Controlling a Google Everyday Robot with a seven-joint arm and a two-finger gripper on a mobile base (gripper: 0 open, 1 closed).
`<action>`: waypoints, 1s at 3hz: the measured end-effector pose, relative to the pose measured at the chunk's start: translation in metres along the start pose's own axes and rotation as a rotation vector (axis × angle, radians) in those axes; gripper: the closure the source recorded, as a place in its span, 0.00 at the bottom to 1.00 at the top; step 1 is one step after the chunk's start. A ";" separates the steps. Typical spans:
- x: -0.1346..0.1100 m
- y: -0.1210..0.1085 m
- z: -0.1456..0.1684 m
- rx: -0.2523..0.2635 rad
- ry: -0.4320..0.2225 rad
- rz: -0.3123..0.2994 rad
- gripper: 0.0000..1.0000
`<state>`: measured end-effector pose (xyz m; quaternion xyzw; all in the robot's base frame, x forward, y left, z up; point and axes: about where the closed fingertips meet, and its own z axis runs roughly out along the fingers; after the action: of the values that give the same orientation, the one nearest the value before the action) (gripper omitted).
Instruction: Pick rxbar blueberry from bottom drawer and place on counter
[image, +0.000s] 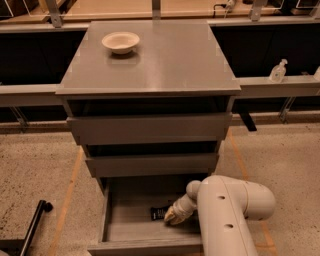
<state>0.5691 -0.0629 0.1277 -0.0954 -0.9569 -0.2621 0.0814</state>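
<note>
The bottom drawer (125, 235) is pulled out at the foot of the cabinet, its grey floor showing. The rxbar blueberry (158, 213), a small flat black bar, lies on that floor near the middle. My gripper (171, 216) is down inside the drawer at the bar's right end, touching or nearly touching it. The white arm (230, 210) reaches in from the lower right and hides the drawer's right side. The counter (160, 55) is the wide grey slab on top of the cabinet.
A cream bowl (120, 42) stands on the counter's back left. Two drawers (150, 130) with taller fronts sit shut above the open one. A black handle (35, 225) lies on the floor at the lower left. A clear bottle (278, 71) stands on the right rail.
</note>
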 end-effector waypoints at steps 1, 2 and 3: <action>0.003 -0.019 0.023 0.005 0.031 0.062 0.85; 0.006 -0.025 0.028 0.005 0.041 0.088 1.00; 0.007 -0.022 0.022 0.005 0.041 0.088 0.81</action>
<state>0.5548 -0.0689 0.0997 -0.1317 -0.9505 -0.2577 0.1126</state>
